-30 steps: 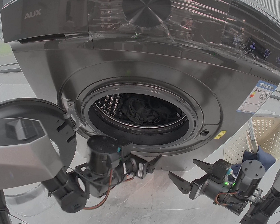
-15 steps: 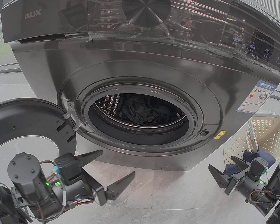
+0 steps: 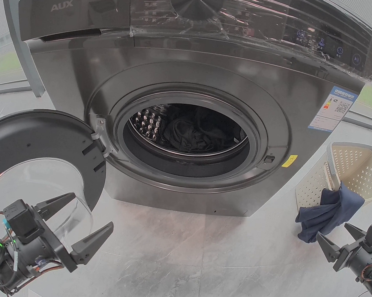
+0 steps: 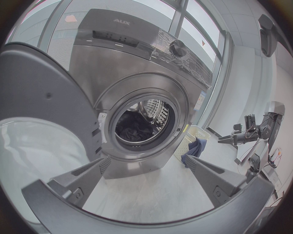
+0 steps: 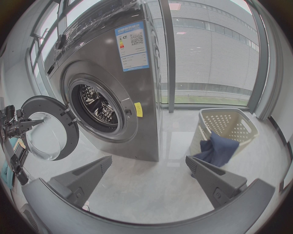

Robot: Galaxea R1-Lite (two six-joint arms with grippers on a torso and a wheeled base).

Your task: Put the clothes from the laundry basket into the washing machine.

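Left hand [image 3: 91, 210] spread beside open door [image 3: 36, 138]; right hand [image 3: 333, 230] spread near cloth-draped basket [image 3: 311, 188].

floor [image 3: 202, 260]: grey stone-look tiles | windows [image 5: 213, 51]: tall, daylight | wall [image 4: 244, 91]: pale, possibly painted

One washing machine [image 3: 201, 70], one laundry basket [image 3: 362, 170], one blue garment [image 3: 331, 211].

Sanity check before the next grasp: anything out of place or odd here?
Blue garment hangs over the laundry basket rim, drooping down its outside instead of lying inside. Otherwise nothing stands out: washing machine door open, dark clothes in the drum, nothing spilled or visibly damaged.
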